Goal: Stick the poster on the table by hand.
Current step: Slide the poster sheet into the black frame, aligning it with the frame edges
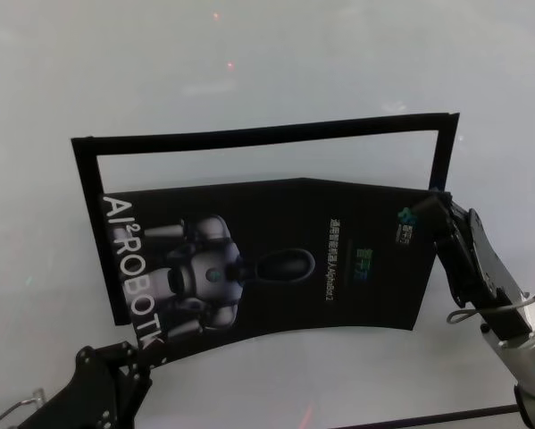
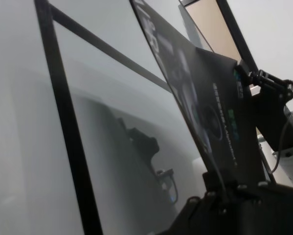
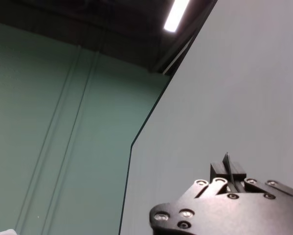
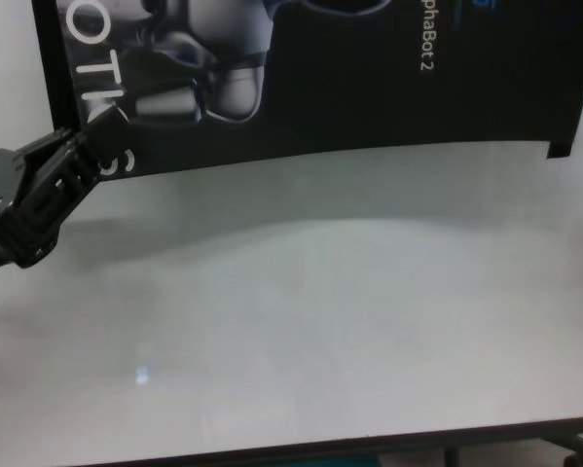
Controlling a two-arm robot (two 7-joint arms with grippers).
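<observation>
The black poster (image 1: 276,259) with the grey-white robot and white "ROBOTICS" letters hangs bowed over the white table (image 1: 249,71), lifted off it. My left gripper (image 1: 133,353) is shut on its near left corner by the letters; it also shows in the chest view (image 4: 77,156). My right gripper (image 1: 430,207) is shut on the far right corner. The left wrist view shows the poster (image 2: 210,98) tilted, with the right gripper (image 2: 256,78) at its far corner. The right wrist view shows the fingers (image 3: 219,170) pinching a thin sheet edge.
A black rectangular outline (image 1: 267,134) is marked on the tabletop; the poster covers its near part. It also shows in the left wrist view (image 2: 63,122). Bare white table (image 4: 320,321) lies between the poster and the near edge.
</observation>
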